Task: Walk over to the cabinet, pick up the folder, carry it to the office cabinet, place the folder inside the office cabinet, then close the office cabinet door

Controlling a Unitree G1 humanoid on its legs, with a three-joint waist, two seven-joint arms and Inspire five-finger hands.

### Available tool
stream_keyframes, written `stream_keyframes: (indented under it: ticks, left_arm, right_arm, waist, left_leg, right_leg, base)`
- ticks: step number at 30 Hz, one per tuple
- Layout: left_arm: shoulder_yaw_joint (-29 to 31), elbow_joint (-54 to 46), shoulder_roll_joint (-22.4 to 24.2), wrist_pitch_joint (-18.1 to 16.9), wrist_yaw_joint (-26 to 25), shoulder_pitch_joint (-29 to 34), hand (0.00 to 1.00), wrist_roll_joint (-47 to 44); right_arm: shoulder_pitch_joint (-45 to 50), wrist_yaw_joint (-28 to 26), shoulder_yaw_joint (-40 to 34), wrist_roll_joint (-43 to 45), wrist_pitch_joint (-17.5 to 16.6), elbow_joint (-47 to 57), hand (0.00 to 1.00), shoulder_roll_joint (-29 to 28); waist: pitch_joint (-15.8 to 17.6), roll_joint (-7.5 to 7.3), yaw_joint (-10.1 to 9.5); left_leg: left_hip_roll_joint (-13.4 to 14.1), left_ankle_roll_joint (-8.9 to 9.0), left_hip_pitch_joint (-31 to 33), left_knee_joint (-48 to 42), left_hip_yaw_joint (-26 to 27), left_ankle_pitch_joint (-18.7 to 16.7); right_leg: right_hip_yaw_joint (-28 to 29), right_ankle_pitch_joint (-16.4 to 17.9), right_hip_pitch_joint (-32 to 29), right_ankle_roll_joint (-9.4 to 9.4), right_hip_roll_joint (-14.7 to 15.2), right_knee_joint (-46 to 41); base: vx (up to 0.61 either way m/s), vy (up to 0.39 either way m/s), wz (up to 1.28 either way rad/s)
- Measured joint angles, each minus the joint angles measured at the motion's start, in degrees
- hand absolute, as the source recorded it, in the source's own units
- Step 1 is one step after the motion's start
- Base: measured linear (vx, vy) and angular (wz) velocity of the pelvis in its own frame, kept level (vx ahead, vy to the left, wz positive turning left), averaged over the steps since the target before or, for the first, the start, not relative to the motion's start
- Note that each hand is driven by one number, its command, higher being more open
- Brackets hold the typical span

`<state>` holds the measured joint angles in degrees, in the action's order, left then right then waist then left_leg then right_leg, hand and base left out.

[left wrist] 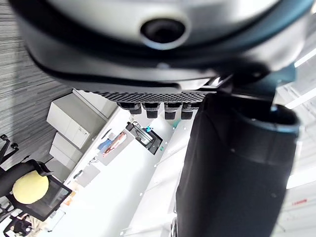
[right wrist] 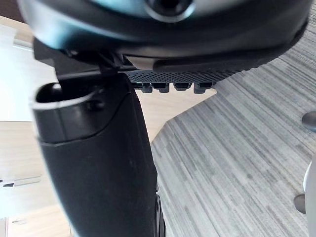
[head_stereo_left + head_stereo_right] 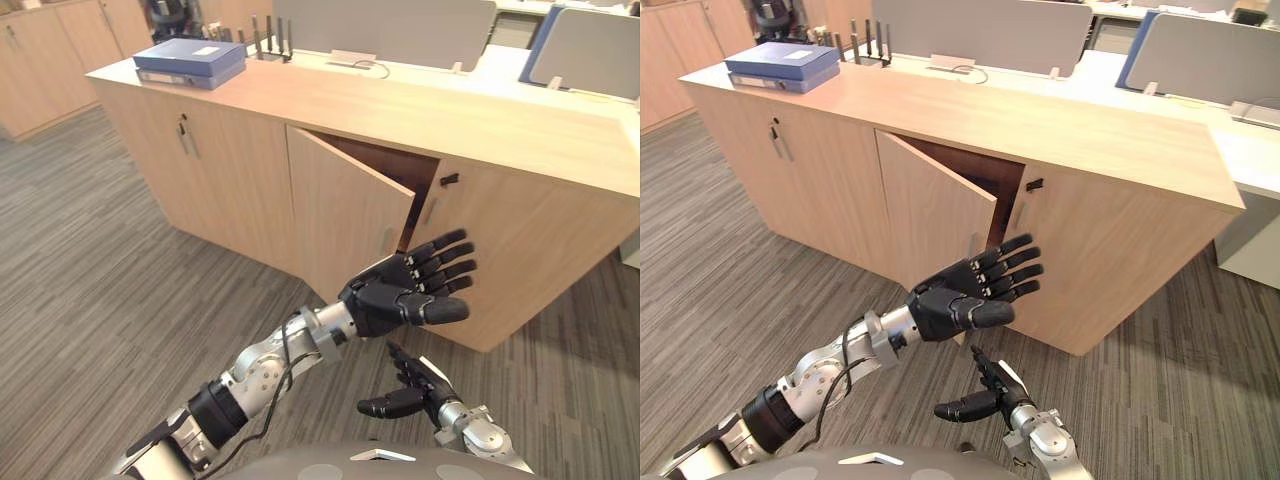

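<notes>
Left eye view, ten o'clock: the blue folder point(image 3: 190, 58) sits on the cabinet top point(image 3: 400, 100), in neither hand?
— Right, left hand point(image 3: 395, 295), fingers straight, empty, hovers by the half-open door point(image 3: 340, 215); right hand point(image 3: 420, 388) hangs slack at six. One nudge may shut that door with the folder outside.

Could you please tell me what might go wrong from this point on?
The blue folder lies on the cabinet top, far from the open left hand and right hand; shutting the door now would probably leave it out. The left hand hovers by the half-open door's edge and may knock it wider.
</notes>
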<state>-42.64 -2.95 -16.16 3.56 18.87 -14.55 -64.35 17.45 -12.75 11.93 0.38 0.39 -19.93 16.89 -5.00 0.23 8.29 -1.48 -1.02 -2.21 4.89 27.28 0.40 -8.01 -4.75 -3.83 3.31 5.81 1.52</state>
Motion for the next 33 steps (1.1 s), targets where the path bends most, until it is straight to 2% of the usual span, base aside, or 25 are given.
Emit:
stream_keyframes:
  ticks: [5,10,16,19,24,29,33]
  left_arm:
    - [0.66,0.01,-0.19,-1.15,-0.03,0.25,1.00,1.05]
    - [2.80,0.13,-2.01,-0.84,0.02,9.99,1.00,1.57]
    - [5.80,1.72,-5.43,-0.15,0.16,18.50,1.00,2.09]
    - [10.10,4.76,-5.25,0.03,0.89,22.59,1.00,5.47]
    - [20.56,16.86,-3.77,-2.81,1.34,29.40,1.00,21.58]
    - [29.36,30.12,-1.60,-3.83,-0.10,32.40,1.00,31.26]
    - [37.08,43.61,2.25,-5.54,-2.66,32.96,1.00,41.31]
  right_arm:
    - [0.17,0.85,-0.26,-0.01,0.01,-0.04,1.00,0.02]
    - [0.29,0.86,-2.21,0.00,0.01,-1.66,1.00,-0.88]
    - [0.25,0.90,-3.01,-0.01,0.03,-5.60,1.00,-1.15]
    - [-0.16,0.81,-3.61,-0.01,-0.03,-6.76,1.00,-1.98]
    - [-0.42,0.74,-6.60,-0.05,-0.42,-11.51,1.00,-4.34]
    - [-0.42,0.82,-9.28,-2.31,-0.47,-17.22,1.00,-5.14]
    - [-1.35,2.09,-12.18,-2.38,-0.46,-23.73,1.00,-6.08]
  waist:
    - [0.13,0.16,-0.21]
    - [0.61,0.75,-0.18]
    - [1.38,0.40,-0.36]
    - [1.79,-0.10,-0.46]
    - [2.34,-0.62,-0.96]
    - [3.69,-1.29,-2.10]
    - [3.84,-1.14,-2.32]
  left_leg:
    - [0.05,0.30,-0.27,-0.02,0.38,-0.20]
    - [0.07,0.77,-0.60,-0.06,0.87,-0.51]
    - [0.24,1.26,-2.19,-0.06,0.95,-0.85]
    - [0.34,1.30,-2.33,-0.06,0.96,-0.88]
    - [0.67,1.51,-2.64,-0.10,1.19,-1.01]
    - [1.34,1.87,-3.28,-1.90,1.22,-1.96]
    - [1.34,1.89,-3.67,-1.97,0.93,-2.19]
  right_leg:
    - [0.42,0.06,0.37,-0.06,-0.08,0.61]
    - [0.71,-0.04,0.57,0.07,-0.17,0.89]
    - [0.70,0.03,2.60,0.42,-0.37,1.74]
    - [0.68,0.21,2.78,0.18,-0.46,1.81]
    - [0.79,0.46,2.95,0.00,-0.78,1.65]
    - [0.69,0.94,4.23,0.15,-0.98,1.54]
    - [0.40,1.33,4.73,0.23,-0.95,1.54]
  base:
    - [-0.01,-0.009,-0.03]
    - [-0.01,-0.011,-0.04]
    - [0.00,-0.002,-0.01]
    - [0.00,0.000,0.00]
    - [0.00,-0.008,-0.01]
    - [0.01,-0.013,0.00]
    - [0.01,-0.010,0.02]
